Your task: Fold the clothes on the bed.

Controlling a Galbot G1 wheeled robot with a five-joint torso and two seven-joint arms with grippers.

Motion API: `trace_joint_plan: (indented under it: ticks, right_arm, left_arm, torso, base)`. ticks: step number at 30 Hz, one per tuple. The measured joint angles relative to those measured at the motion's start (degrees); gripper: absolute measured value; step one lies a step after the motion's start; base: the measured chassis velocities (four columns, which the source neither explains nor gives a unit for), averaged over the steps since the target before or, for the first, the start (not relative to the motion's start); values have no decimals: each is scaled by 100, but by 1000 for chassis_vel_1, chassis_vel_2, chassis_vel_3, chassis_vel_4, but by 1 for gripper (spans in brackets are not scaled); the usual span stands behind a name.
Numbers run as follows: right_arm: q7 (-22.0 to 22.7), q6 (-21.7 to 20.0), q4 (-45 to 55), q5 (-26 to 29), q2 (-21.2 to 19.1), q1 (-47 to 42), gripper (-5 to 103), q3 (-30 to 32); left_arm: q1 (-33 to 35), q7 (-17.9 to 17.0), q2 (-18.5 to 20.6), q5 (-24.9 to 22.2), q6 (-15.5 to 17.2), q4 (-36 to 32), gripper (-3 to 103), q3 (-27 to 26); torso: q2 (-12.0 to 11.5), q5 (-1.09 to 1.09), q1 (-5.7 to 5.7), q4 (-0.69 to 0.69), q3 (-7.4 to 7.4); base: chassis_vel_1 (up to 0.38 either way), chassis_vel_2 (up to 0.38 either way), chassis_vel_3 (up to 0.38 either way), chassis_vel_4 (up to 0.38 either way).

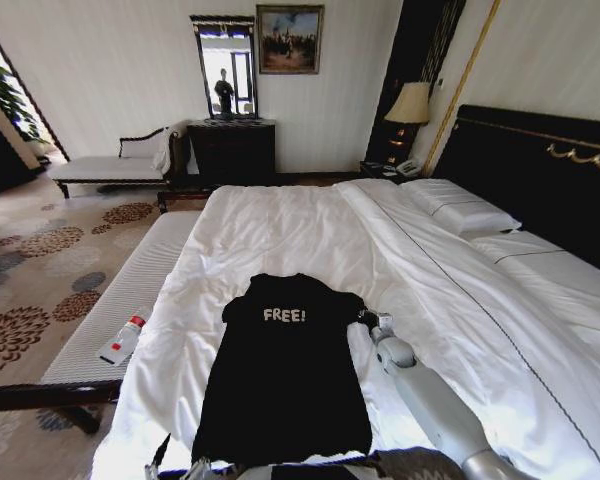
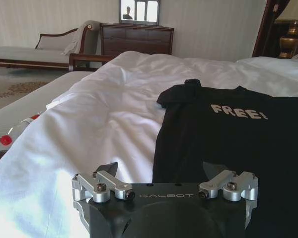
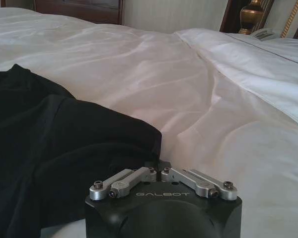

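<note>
The clothes (image 1: 285,375) are one black T-shirt with white "FREE!" lettering, lying flat on the white bed (image 1: 280,225) near its foot, chest up and collar toward the far end. My right gripper (image 1: 372,320) rests at the shirt's right sleeve. In the right wrist view the gripper (image 3: 158,166) is shut, with the edge of the black fabric (image 3: 64,144) running into its jaws. At the shirt's lower left corner my left gripper (image 2: 160,171) stands open just above the sheet, the shirt's side edge (image 2: 161,148) between its fingers (image 2: 108,168).
A narrow white bench (image 1: 110,320) runs along the bed's left side with a red-capped bottle (image 1: 122,340) on it. Pillows (image 1: 460,205) and the dark headboard (image 1: 540,165) lie at the right. A chaise (image 1: 110,165) and a dark dresser (image 1: 232,150) stand by the far wall.
</note>
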Motion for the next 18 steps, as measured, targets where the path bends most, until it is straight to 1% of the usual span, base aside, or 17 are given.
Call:
trace_joint_plan:
  ticks: [4, 12, 15, 16, 17, 18]
  right_arm:
    - [15, -124, 75, -16, -84, -101, 0, 45]
    - [21, -217, 293, -19, -155, -241, 0, 52]
    - [36, -205, 328, -30, -146, -268, -1, 36]
    - [36, -205, 328, -30, -146, -268, -1, 36]
    - [85, -130, 351, -30, -113, -298, 10, 68]
    - [104, -86, 378, -30, -102, -325, 10, 103]
  left_arm:
    - [-25, 0, 3, 0, 2, 6, 98, 11]
    - [-42, 0, 44, -19, 29, -2, 98, 6]
    - [-161, -2, 151, -116, 186, -104, 98, -35]
    - [-161, -2, 151, -116, 186, -104, 98, -35]
    - [-374, -33, 301, -215, 381, -185, 97, -96]
    - [-494, -64, 398, -285, 495, -214, 98, -126]
  torso:
    - [0, 0, 0, 0, 0]
    - [0, 0, 0, 0, 0]
    - [0, 0, 0, 1, 0]
    - [0, 0, 0, 1, 0]
    - [0, 2, 0, 2, 0]
    - [0, 1, 0, 2, 0]
  base:
    - [0, 0, 0, 0]
    - [0, 0, 0, 0]
    - [0, 0, 0, 0]
    - [0, 0, 0, 0]
    - [0, 0, 0, 0]
    - [0, 0, 0, 0]
